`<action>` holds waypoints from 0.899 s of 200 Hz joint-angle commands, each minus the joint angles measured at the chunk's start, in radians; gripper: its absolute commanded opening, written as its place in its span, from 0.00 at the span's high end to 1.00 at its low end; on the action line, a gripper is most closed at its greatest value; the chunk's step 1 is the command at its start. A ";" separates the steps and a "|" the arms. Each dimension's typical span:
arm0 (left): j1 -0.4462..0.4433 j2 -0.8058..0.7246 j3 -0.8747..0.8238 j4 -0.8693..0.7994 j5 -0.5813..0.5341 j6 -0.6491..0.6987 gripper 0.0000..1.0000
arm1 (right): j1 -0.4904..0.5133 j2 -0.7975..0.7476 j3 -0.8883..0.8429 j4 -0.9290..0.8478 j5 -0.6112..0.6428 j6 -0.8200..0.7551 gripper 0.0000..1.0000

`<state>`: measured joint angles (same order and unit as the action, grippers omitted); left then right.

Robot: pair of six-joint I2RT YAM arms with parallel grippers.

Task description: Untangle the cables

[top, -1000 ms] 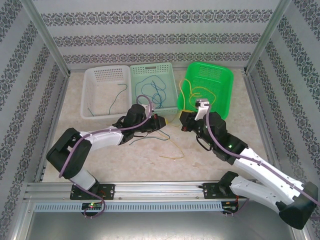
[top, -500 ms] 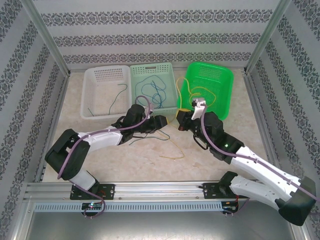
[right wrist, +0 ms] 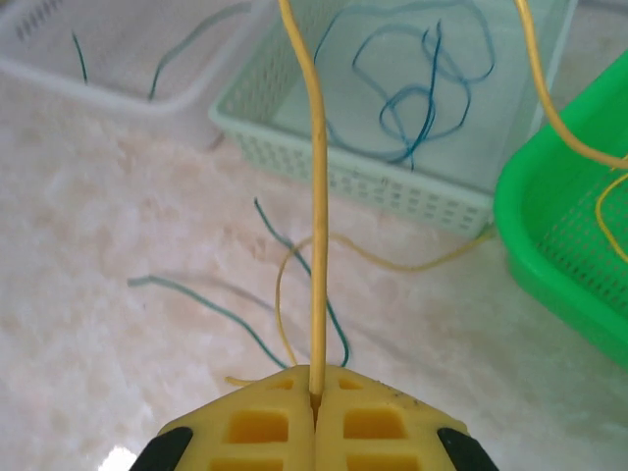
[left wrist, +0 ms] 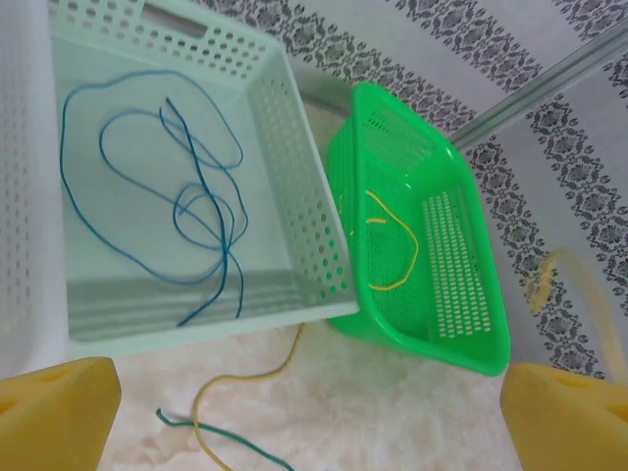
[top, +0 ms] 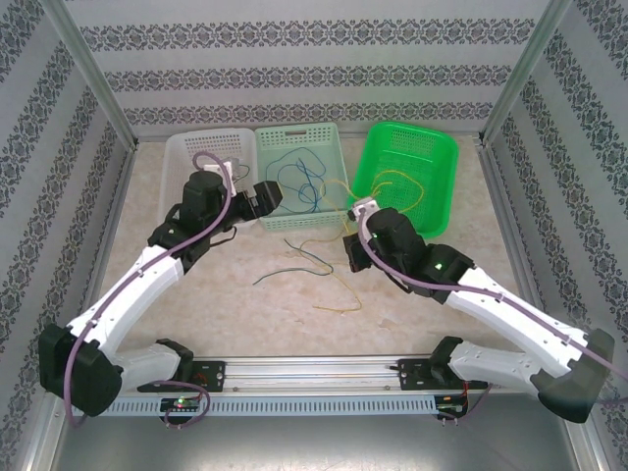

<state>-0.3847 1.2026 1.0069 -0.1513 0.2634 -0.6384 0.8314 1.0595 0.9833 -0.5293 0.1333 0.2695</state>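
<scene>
Currently my right tool (right wrist: 314, 402) is clenched on a yellow cable (right wrist: 316, 196), which runs from the pads up toward the bright green basket (left wrist: 432, 339) at the far right. My worry is that yellow wire crosses one loose green strand (right wrist: 294, 265) lying on the surface (right wrist: 98, 245). A hard pull could drag it along or tighten the snarl. It might also catch on the basket rim, or slip from so thin a pinch. My left tool (left wrist: 312, 422) hangs released by the middle basket (left wrist: 294, 167).

I count three baskets. The white basket (top: 206, 147) at the far left has two short green strands (right wrist: 186, 54). The blue cables (left wrist: 208, 211) tangled in the middle one are perhaps two. The yellow pieces I cannot separate.
</scene>
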 commanded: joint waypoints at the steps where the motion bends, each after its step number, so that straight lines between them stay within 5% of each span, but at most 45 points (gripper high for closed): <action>1: 0.011 0.090 0.081 -0.045 0.121 0.085 0.02 | 0.047 0.047 0.070 -0.104 0.003 -0.087 1.00; 57: 0.010 0.313 0.317 -0.224 0.371 0.309 0.14 | 0.115 0.145 0.164 -0.199 0.029 -0.185 1.00; 84: 0.012 0.374 0.351 -0.242 0.505 0.316 0.25 | 0.125 0.143 0.170 -0.210 0.046 -0.198 1.00; 180: 0.005 0.422 0.321 -0.201 0.694 0.325 0.47 | 0.136 0.147 0.189 -0.202 0.059 -0.230 0.99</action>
<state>-0.3840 1.6115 1.3331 -0.3569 0.8787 -0.3267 0.9539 1.2037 1.1313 -0.7280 0.1688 0.0673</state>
